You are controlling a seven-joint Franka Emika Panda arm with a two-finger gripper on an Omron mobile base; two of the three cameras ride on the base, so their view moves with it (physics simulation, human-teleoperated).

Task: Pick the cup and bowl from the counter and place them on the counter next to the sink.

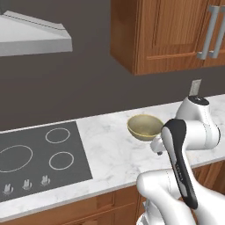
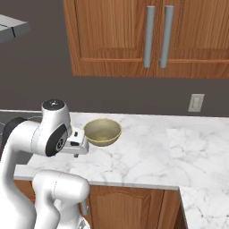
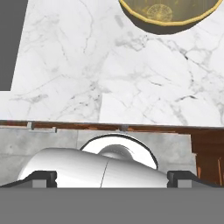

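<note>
— Bowl [image 1: 145, 126]? Sat upright on the counter [image 1: 110, 154], centre of the left base frame, top edge of the hand frame.

— Best reached by advancing over the rim, then descending squarely. Lay well beyond the fingers [image 3: 183, 178], clear of them; tips set wide apart at the frame's bottom corners, holding nothing.

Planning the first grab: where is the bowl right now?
The bowl sits upright on the white marble counter, right of the cooktop and under the wall cabinet, beside the arm's wrist in both base views.
</note>
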